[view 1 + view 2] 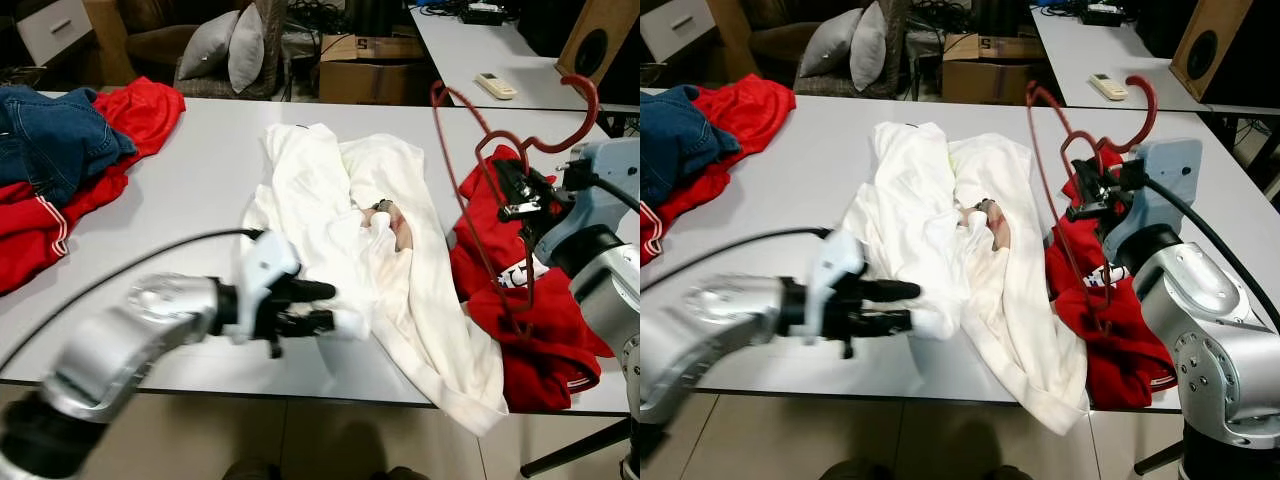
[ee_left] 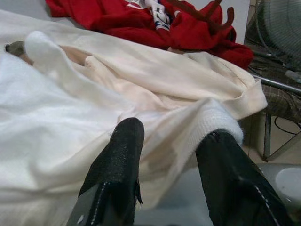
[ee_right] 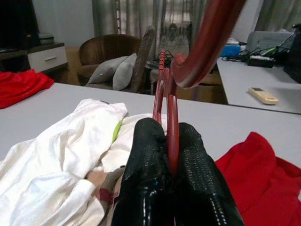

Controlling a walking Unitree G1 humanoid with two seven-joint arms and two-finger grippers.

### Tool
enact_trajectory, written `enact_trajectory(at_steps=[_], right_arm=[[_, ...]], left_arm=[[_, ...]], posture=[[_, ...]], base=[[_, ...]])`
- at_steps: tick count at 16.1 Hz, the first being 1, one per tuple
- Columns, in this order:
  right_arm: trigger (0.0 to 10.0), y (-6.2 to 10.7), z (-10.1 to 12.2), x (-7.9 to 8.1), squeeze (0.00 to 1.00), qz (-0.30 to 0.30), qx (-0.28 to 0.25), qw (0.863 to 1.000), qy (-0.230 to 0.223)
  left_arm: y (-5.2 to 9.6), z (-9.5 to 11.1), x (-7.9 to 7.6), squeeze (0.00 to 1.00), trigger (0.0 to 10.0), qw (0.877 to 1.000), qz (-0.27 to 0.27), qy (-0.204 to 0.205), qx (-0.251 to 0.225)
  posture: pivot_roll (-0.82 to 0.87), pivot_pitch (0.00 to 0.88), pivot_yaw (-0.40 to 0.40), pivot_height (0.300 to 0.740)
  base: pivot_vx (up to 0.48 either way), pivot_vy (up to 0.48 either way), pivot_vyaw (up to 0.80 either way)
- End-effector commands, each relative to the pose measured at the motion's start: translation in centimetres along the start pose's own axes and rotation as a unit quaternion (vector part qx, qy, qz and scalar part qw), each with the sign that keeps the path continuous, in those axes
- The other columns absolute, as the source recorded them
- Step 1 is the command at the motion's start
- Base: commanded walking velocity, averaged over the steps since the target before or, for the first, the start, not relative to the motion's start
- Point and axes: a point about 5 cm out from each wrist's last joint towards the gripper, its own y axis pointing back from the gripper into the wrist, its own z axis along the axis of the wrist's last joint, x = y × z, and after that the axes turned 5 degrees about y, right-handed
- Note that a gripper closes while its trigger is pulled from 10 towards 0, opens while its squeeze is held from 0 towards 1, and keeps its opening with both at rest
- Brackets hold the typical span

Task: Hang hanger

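A crumpled white cotton garment [image 1: 390,270] lies spread across the middle of the pale grey counter [image 1: 200,170]. The left gripper [image 1: 325,306] reaches in from the near edge, its two black fingers [image 2: 120,165] spread apart around a ribbed cuff of the white garment, one finger under the cuff's edge. The right gripper [image 1: 1085,195] is held above the counter's right side, fingers [image 3: 146,160] pressed together on the thin dark-red plastic hanger [image 1: 500,160], which stands upright in the air with its hook uppermost. Beneath it rests a rumpled red garment [image 1: 540,330], touching the white one. At the far left corner, blue denim jeans [image 1: 50,140] lie on more red clothing [image 1: 140,110].
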Motion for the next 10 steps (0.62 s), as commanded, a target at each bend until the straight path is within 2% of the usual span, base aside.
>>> enact_trajectory(at_steps=[1,2,3,4,6,7,8,9,10], right_arm=[[10.0,-0.1,0.6,0.1,0.00,-0.003,-0.014,1.000,0.002],[10.0,-0.3,1.0,0.1,0.00,0.001,-0.020,1.000,-0.012],[10.0,-0.3,1.1,0.1,0.00,0.001,-0.021,1.000,-0.013],[10.0,-0.4,1.3,0.2,0.00,-0.002,-0.027,0.999,-0.017],[10.0,-0.4,1.4,0.4,0.00,0.000,-0.029,1.000,-0.007],[10.0,-0.2,1.5,0.7,0.00,-0.009,-0.033,0.999,-0.001],[10.0,-0.1,1.6,0.9,0.00,-0.016,-0.038,0.999,-0.006],[10.0,-0.1,1.6,1.0,0.00,-0.019,-0.042,0.999,-0.009],[10.0,0.0,1.8,1.5,0.00,-0.045,-0.063,0.997,-0.025]], left_arm=[[0.7,-0.1,-0.4,1.00,10.0,1.000,-0.015,0.003,0.010],[2.0,-0.9,-0.4,1.00,10.0,0.999,-0.026,0.004,0.043],[2.3,-1.0,-0.4,1.00,10.0,0.999,-0.028,0.008,0.046],[3.6,-0.9,-0.6,1.00,10.0,0.998,-0.033,0.027,0.044],[4.9,-0.1,-0.6,1.00,10.0,0.999,-0.023,0.033,0.015],[5.8,1.8,1.7,0.97,10.0,0.993,0.097,-0.002,-0.073],[6.2,2.7,3.4,0.55,10.0,0.975,0.182,-0.003,-0.124],[6.4,3.0,4.0,0.55,10.0,0.966,0.214,-0.001,-0.145],[6.5,3.7,5.5,0.00,10.0,0.937,0.303,-0.010,-0.175]], posture=[[0.02,0.016,0.005,0.740],[0.02,0.018,0.003,0.740],[0.02,0.019,0.003,0.740],[0.02,0.020,0.004,0.740],[0.02,0.023,0.014,0.740],[0.01,0.025,0.016,0.740],[0.01,0.025,0.016,0.740],[0.01,0.025,0.016,0.740],[0.01,0.031,0.010,0.740]], base=[[0.000,0.000,0.00],[0.000,0.000,0.00],[0.000,0.000,0.00],[0.000,0.000,0.00],[0.000,0.000,0.00],[0.000,0.000,0.00],[0.000,0.000,0.00],[0.000,0.000,0.00],[0.000,0.000,0.00]])
